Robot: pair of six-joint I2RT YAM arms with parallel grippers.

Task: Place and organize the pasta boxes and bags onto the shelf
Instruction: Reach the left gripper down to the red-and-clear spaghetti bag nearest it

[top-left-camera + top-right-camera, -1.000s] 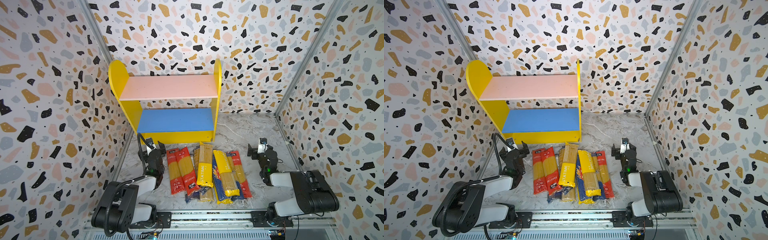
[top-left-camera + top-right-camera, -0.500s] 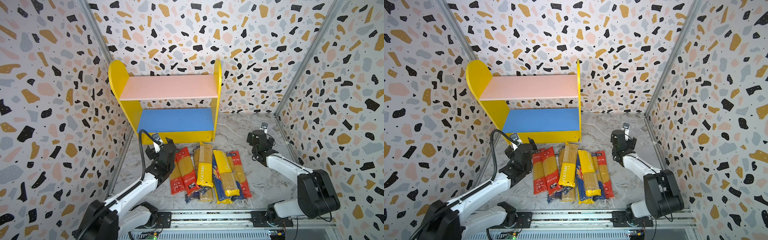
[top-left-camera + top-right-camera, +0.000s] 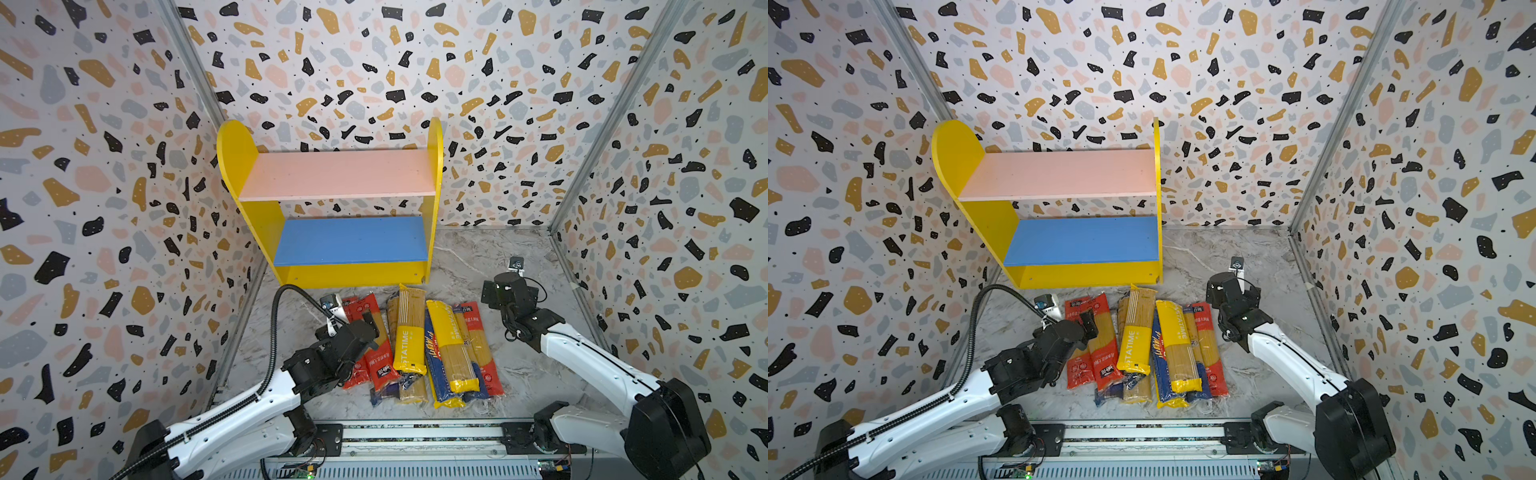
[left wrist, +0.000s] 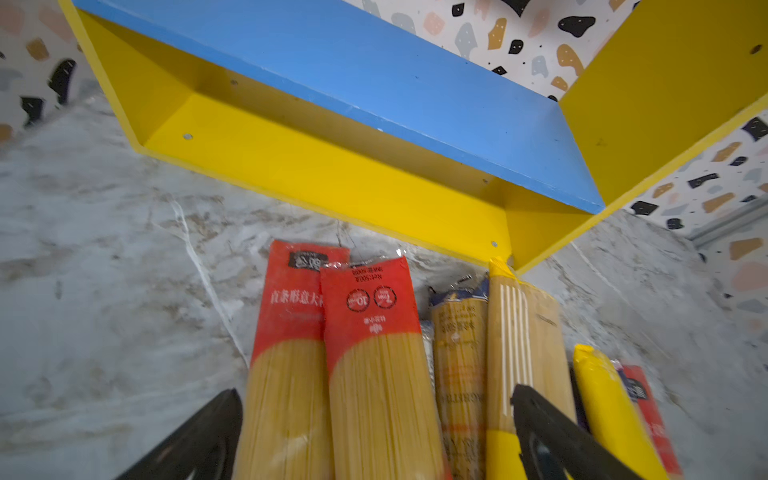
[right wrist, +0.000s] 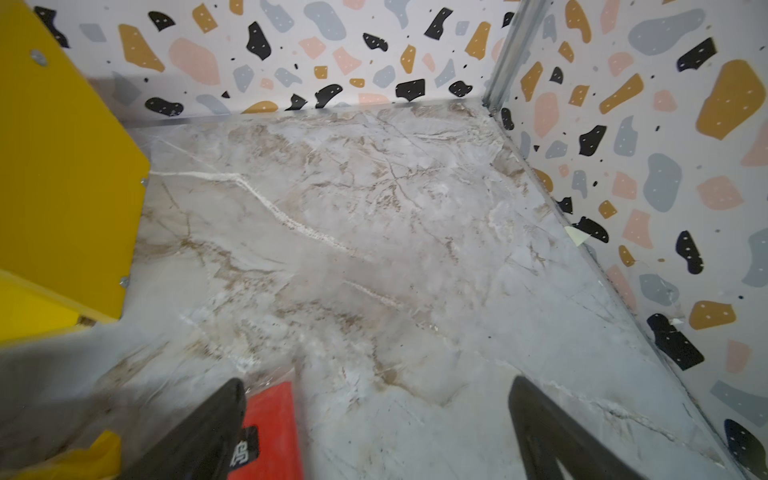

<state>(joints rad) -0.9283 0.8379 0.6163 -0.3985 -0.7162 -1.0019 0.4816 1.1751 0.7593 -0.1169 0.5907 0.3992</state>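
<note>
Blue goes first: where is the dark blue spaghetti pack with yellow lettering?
In a top view the dark blue spaghetti pack lies mid-pile before the shelf, between a yellow-banded pack and a yellow pack.

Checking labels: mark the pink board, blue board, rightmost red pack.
pink board (image 3: 336, 174), in a top view, face centre.
blue board (image 3: 351, 240), in a top view, face centre.
rightmost red pack (image 3: 491, 376), in a top view, red near end.

left pincer: reached out over red packs; right pincer: extended forward toward shelf
</note>
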